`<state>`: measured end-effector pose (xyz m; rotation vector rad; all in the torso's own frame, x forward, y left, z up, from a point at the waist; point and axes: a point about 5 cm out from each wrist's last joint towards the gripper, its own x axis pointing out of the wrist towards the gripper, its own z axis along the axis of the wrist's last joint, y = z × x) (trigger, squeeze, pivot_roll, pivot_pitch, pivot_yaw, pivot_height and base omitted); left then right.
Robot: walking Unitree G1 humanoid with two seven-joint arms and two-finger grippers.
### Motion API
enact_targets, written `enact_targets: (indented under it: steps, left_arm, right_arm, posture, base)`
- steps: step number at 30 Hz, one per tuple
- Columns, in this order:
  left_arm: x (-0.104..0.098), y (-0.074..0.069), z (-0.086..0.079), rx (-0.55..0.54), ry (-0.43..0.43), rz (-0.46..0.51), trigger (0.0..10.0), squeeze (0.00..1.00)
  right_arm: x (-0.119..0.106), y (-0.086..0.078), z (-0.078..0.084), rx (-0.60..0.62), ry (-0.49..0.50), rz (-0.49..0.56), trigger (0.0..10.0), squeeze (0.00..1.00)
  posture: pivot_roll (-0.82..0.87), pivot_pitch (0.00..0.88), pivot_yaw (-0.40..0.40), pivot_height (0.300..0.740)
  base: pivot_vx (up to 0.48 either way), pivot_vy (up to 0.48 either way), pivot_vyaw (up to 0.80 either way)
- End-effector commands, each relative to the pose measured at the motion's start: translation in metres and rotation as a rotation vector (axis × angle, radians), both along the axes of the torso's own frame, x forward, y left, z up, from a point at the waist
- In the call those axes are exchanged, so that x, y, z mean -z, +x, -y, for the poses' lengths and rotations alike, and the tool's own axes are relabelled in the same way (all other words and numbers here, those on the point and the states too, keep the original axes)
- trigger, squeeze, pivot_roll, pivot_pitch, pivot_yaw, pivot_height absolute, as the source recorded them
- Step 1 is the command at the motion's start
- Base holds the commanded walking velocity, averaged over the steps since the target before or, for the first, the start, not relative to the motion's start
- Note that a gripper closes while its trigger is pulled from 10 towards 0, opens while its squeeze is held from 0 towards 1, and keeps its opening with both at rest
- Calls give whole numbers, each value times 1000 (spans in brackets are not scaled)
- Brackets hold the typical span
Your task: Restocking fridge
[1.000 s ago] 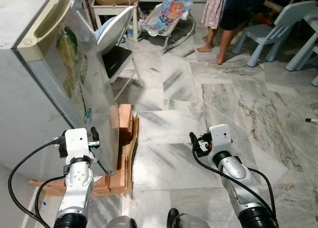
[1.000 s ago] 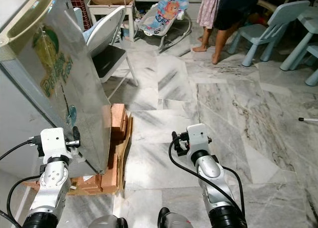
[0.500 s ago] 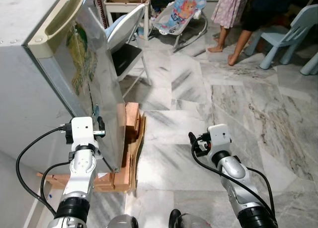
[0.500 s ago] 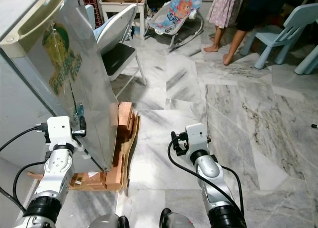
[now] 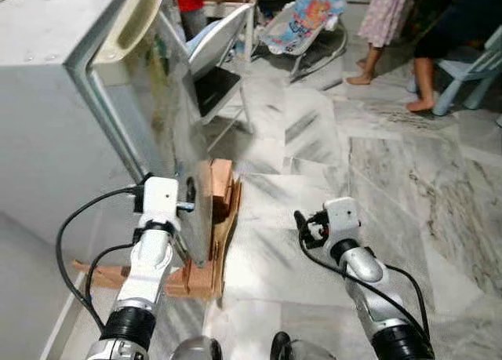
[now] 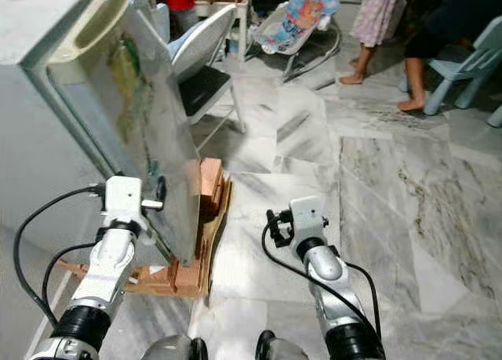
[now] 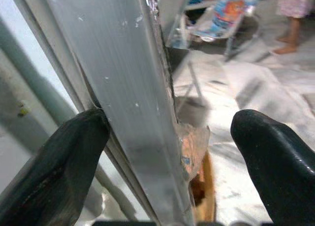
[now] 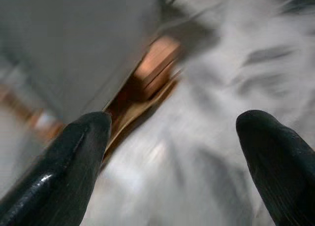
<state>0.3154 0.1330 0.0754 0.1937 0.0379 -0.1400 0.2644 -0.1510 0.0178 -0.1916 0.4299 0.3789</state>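
Fingers [image 7: 64, 172] of the left gripper [image 7: 167, 162] spread wide, straddling the fridge door [image 7: 123, 88] edge at centre frame; right gripper [image 8: 172, 162] open over marble floor [image 5: 314, 140].

Left arm raised forward, wrist level; left gripper [image 7: 167, 152] spread wide, fingers [image 7: 54, 167] apart. Right arm bent, held low forward; right gripper [image 8: 172, 157] spread wide, nothing between fingers [image 8: 275, 152].

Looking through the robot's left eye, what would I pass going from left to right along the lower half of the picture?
Fridge side → left gripper at the fridge door edge → wooden blocks → bare marble floor → right gripper.
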Motion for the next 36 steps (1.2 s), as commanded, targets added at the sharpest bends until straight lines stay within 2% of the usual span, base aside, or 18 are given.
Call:
enact_targets:
  steps: [1, 2, 3, 5, 6, 8, 10, 12, 15, 18, 26, 30, 35, 36]
  left_arm:
    - [-48, 13, 38, 226, 25, 176, 10000, 0]
    - [-56, 11, 53, 316, 25, 192, 10000, 0]
    - [-67, 4, 79, 437, -5, 209, 10000, 0]
    - [-81, -9, 109, 570, -51, 232, 10000, 0]
    - [-84, -14, 119, 605, -67, 238, 10000, 0]
    - [-84, -16, 122, 619, -73, 240, 10000, 0]
    - [-78, -13, 119, 578, -81, 229, 10000, 0]
    - [-75, -6, 100, 471, -131, 208, 10000, 0]
    - [-76, -6, 80, 401, -145, 194, 10000, 0]
    - [-74, -5, 70, 364, -143, 196, 10000, 0]
    - [-77, -12, 67, 368, -123, 205, 10000, 0]
    - [-74, -15, 64, 356, -68, 191, 10000, 0]
    - [-69, -20, 49, 293, -61, 172, 10000, 0]
    - [-61, -22, 41, 253, -49, 148, 10000, 0]
  right_arm:
    - [7, -6, -2, -35, -6, -56, 10000, 0]
    - [8, -7, -1, -37, -16, -69, 10000, 0]
    - [10, -9, 0, -54, -13, -92, 10000, 0]
    - [13, -13, 1, -83, -7, -119, 10000, 0]
    - [14, -14, 1, -91, -4, -123, 10000, 0]
    - [14, -15, 0, -95, -3, -124, 10000, 0]
    - [15, -14, -1, -94, -2, -126, 10000, 0]
    - [15, -14, -2, -109, -5, -132, 10000, 0]
    - [15, -14, -3, -116, 7, -144, 10000, 0]
    - [18, -13, -4, -122, 2, -159, 10000, 0]
    - [17, -14, -4, -160, -22, -156, 10000, 0]
    - [15, -14, -3, -166, -31, -145, 10000, 0]
    - [14, -15, -6, -199, -57, -123, 10000, 0]
    - [14, -15, -7, -199, -57, -121, 10000, 0]
  posture:
    - [-14, 70, 17, 740]
    - [-15, 69, 16, 740]
    - [-16, 66, 19, 740]
    - [-18, 66, 21, 740]
    - [-18, 66, 21, 740]
    - [-24, 65, 25, 740]
    - [-27, 64, 27, 740]
    - [-23, 67, 28, 740]
    - [-14, 67, 27, 740]
    - [-7, 65, 25, 740]
    - [1, 73, 24, 740]
    - [10, 76, 27, 740]
    - [14, 84, 24, 740]
    - [9, 84, 23, 740]
  base:
    - [0, 0, 0]
    - [0, 0, 0]
    - [0, 0, 0]
    - [0, 0, 0]
    - [0, 0, 0]
    - [0, 0, 0]
    - [0, 0, 0]
    - [0, 0, 0]
    - [0, 0, 0]
    - [0, 0, 0]
    - [0, -344, -659]
    - [277, -386, 0]
    - [322, -352, 0]
    - [337, -337, 0]
